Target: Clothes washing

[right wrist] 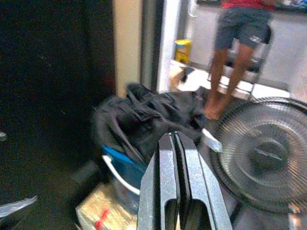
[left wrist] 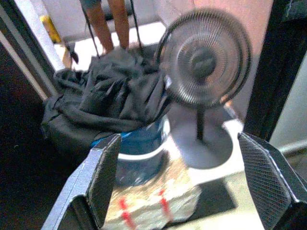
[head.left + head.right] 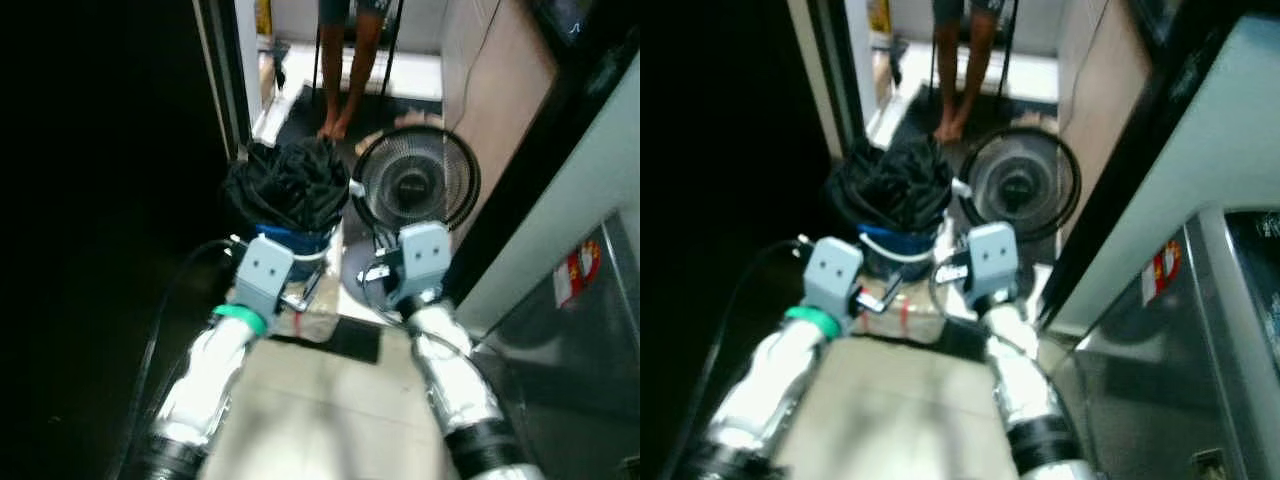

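Left wrist view: crumpled black clothes (image 2: pixel 110 98), round blue bucket (image 2: pixel 139 143).

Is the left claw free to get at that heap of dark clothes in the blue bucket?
Probably yes. The left claw is open and points at the dark clothes heaped on the blue bucket, with nothing between them. The fan stands to one side.

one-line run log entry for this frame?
phase: approach | target: dark clothes heaped in blue bucket | left pincer open | right pincer shut | fan beside bucket | person behind
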Tool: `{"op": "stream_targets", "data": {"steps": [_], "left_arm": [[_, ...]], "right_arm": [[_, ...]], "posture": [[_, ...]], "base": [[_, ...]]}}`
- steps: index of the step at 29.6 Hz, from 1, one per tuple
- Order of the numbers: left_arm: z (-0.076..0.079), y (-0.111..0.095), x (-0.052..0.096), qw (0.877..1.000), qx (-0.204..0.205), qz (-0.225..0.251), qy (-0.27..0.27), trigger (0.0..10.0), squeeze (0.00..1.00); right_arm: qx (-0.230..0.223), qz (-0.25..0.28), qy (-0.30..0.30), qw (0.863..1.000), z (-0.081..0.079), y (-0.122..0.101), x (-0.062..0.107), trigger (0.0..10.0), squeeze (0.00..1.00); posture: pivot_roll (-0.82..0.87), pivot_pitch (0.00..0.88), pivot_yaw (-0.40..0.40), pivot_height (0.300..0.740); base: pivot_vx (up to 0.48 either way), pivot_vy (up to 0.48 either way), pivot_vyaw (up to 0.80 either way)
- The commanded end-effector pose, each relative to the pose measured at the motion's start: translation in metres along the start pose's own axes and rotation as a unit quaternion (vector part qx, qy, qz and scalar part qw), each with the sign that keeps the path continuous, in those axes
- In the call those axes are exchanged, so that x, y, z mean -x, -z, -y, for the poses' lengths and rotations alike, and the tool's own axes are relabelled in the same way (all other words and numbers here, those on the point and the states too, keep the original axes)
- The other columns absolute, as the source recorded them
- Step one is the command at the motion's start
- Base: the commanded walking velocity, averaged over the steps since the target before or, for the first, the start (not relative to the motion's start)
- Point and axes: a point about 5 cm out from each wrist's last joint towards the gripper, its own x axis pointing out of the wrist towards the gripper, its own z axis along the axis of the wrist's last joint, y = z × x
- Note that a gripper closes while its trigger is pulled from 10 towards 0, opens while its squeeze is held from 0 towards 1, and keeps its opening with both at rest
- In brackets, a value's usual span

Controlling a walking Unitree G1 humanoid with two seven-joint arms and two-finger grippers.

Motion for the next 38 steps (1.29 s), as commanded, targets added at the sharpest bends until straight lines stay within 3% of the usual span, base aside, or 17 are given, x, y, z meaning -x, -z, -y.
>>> {"op": "stream_targets", "data": {"steps": [1, 28, 38], "left_arm": [[0.0033, -0.002, -0.0009, 1.0, 0.003, 0.003, 0.005, 10.0, 0.0], [0.0018, -0.0016, -0.0006, 1.0, -0.001, -0.001, 0.002, 10.0, 0.0], [0.0004, -0.0006, -0.0003, 1.0, 0.003, -0.006, -0.003, 10.0, 0.0]], "right_arm": [[0.002, -0.003, 0.006, 1.0, 0.0045, 0.001, 0.0012, 10.0, 0.0], [-0.002, -0.002, 0.008, 1.0, 0.0032, 0.0005, 0.0016, 10.0, 0.0], [-0.002, -0.002, 0.008, 1.0, 0.0032, 0.0006, 0.002, 10.0, 0.0]], "posture": [[-0.03, 0.0, 0.031, 0.74], [-0.03, 0.001, 0.034, 0.74], [-0.03, 0.003, 0.034, 0.74]], "base": [[0.472, 0.0, 0.0], [0.457, 0.0, 0.0], [0.226, 0.0, 0.0]]}}
